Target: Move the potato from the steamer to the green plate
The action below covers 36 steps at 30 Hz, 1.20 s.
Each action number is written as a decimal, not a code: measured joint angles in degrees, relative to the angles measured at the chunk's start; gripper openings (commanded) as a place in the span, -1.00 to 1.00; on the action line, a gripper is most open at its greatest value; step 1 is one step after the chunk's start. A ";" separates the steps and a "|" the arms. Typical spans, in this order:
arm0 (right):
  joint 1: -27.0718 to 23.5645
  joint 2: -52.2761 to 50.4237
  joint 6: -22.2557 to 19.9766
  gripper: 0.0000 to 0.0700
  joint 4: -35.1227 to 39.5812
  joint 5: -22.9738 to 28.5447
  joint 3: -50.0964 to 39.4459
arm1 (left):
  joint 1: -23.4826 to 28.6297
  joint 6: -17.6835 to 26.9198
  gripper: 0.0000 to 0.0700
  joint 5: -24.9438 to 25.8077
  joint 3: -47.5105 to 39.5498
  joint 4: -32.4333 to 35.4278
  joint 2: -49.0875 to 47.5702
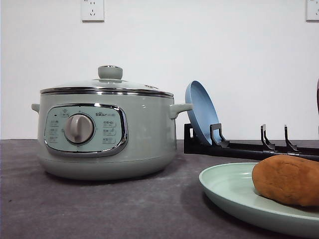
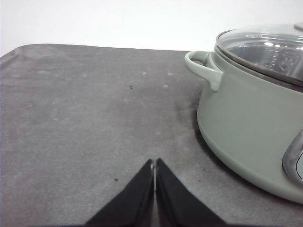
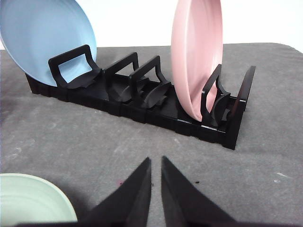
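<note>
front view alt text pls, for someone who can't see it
An orange-brown potato lies on a pale green plate at the near right of a grey table. A lidded sage-green steamer stands left, a blue plate in a black rack behind.

A table (image 1: 99,209) covered in a dark grey mat carried three things directly. The steamer (image 1: 107,134) stood at the left, lid on. A black plate rack (image 3: 142,101) lay behind to the right. The green plate (image 1: 229,191) rested flat at the near right.
</note>
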 measured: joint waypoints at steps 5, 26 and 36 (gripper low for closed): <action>0.00 0.00 0.00 -0.92 0.00 0.01 0.00 | 0.00 0.00 -1.00 0.00 0.00 0.00 0.00; 0.00 0.00 0.00 -0.92 0.02 0.01 0.00 | 0.00 0.00 -1.00 0.00 0.00 0.02 0.00; 0.00 0.00 0.00 -0.92 0.00 0.01 0.00 | 0.00 0.02 -1.00 0.00 0.00 0.02 0.00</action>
